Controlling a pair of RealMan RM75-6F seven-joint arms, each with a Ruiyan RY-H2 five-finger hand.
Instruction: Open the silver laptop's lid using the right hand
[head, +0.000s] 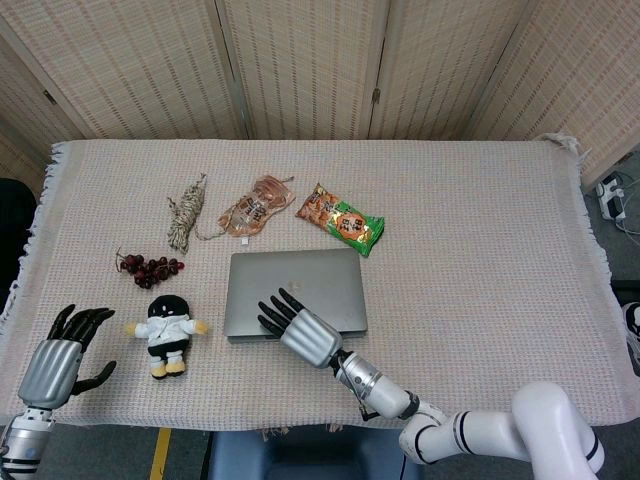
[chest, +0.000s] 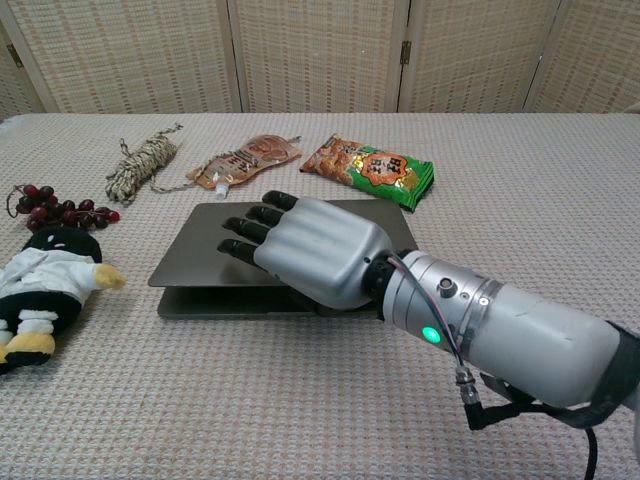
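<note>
The silver laptop (head: 296, 279) lies in the middle of the cloth-covered table, just in front of me. Its lid (chest: 190, 262) is tilted up at the front, and a dark gap shows above the base at the left front corner. My right hand (head: 299, 329) grips the lid's front edge; the fingers (chest: 252, 221) lie spread on top and the thumb is hidden underneath. In the chest view this right hand (chest: 312, 250) covers most of the lid. My left hand (head: 61, 356) hovers with fingers apart over the table's near left corner, holding nothing.
A plush penguin (head: 167, 332) lies left of the laptop, with dark grapes (head: 150, 267) behind it. Behind the laptop are a twine bundle (head: 185, 212), a brown pouch (head: 257, 205) and a green-orange snack bag (head: 340, 218). A folding screen stands at the back.
</note>
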